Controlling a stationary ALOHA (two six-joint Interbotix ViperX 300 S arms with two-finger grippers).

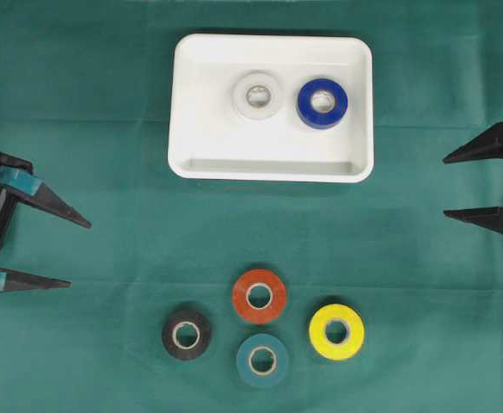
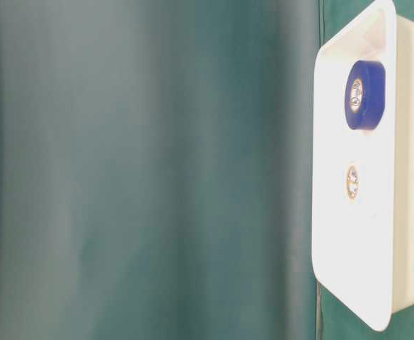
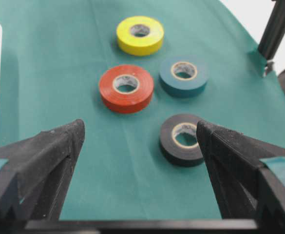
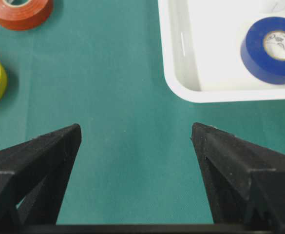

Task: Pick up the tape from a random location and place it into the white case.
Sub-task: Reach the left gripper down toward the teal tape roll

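Observation:
The white case [image 1: 191,163] lies at the back middle of the green cloth, holding a white tape roll [image 1: 257,95] and a blue tape roll [image 1: 322,103]. Several tape rolls lie flat near the front: orange [image 1: 259,296], black [image 1: 187,335], teal [image 1: 262,360] and yellow [image 1: 336,331]. My left gripper [image 1: 79,253] stands open at the left edge, empty, its fingertips well left of the black roll [image 3: 182,139]. At the right edge my right gripper [image 1: 445,187] is open and empty, right of the case [image 4: 181,78].
A green cloth covers the whole table. In the left wrist view a black frame post [image 3: 277,29] rises at the far right, beyond the cloth's edge. The table-level view shows the case [image 2: 405,177] turned sideways with the blue roll [image 2: 364,95] inside.

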